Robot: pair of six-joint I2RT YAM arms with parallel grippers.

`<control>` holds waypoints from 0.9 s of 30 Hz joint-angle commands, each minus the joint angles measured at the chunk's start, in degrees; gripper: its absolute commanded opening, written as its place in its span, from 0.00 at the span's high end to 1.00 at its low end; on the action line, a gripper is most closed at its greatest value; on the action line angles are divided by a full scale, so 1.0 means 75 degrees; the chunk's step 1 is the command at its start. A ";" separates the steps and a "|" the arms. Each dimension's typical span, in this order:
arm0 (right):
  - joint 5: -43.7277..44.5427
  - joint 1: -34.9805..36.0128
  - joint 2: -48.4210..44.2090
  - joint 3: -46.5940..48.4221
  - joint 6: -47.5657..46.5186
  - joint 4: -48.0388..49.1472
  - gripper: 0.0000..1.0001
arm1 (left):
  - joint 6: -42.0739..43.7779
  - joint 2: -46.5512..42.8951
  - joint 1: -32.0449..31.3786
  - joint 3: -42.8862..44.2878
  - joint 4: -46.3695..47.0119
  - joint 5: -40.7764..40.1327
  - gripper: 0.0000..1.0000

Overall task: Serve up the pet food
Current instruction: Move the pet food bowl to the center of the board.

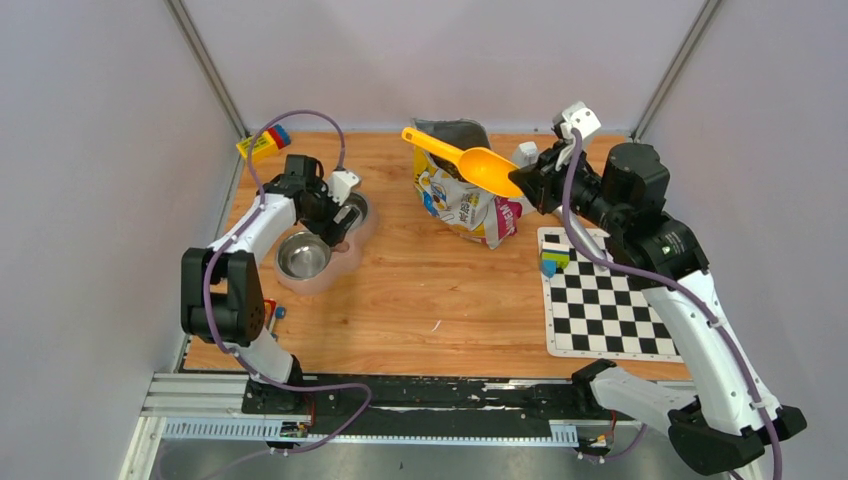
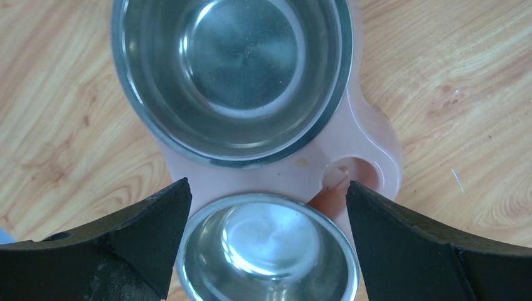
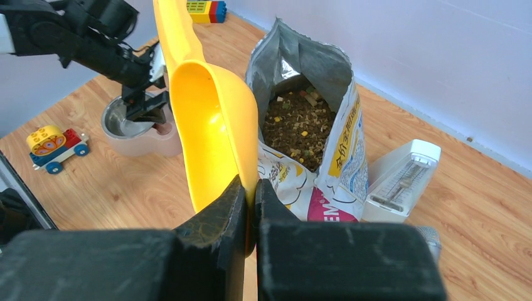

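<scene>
The right gripper (image 3: 250, 188) pinches the yellow scoop (image 3: 213, 125) by its thin rim; digging could twist it loose or topple the unbraced bag (image 1: 462, 200). The kibble (image 3: 298, 122) sits inside, at 12 o'clock on the table (image 1: 430, 290), the bag's long axis near upright, mouth up. The left gripper (image 2: 266, 200) gapes over the double bowl (image 2: 370, 144) at 9 o'clock.

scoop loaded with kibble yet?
No: in the right wrist view the scoop, pinched by the right pincer, is bare yellow inside, and kibble shows only in the bag.
</scene>
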 commanded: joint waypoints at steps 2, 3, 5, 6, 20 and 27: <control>-0.0221 -0.0030 -0.0294 0.0008 0.0020 0.0507 1.00 | -0.0342 0.0400 0.0037 0.0266 0.0485 -0.0263 0.00; -0.0225 -0.0030 -0.0307 -0.0013 0.0027 0.0507 1.00 | -0.0280 0.0431 0.0051 0.0263 0.0564 -0.0347 0.00; -0.0248 -0.0027 -0.0330 -0.0045 0.0023 0.0509 1.00 | -0.0240 0.0517 0.0089 0.0275 0.0607 -0.0315 0.00; -0.0256 -0.0030 -0.0333 -0.0057 0.0032 0.0509 1.00 | -0.0251 0.0567 0.0130 0.0296 0.0595 -0.0290 0.00; -0.0401 -0.0030 -0.0266 -0.0062 0.0085 0.0509 1.00 | -0.0284 0.1275 0.0333 0.0618 0.0537 0.0089 0.00; -0.0349 -0.0030 -0.0157 -0.0006 0.0086 0.0510 1.00 | -0.0054 0.1851 0.0250 0.1394 0.0040 0.0826 0.00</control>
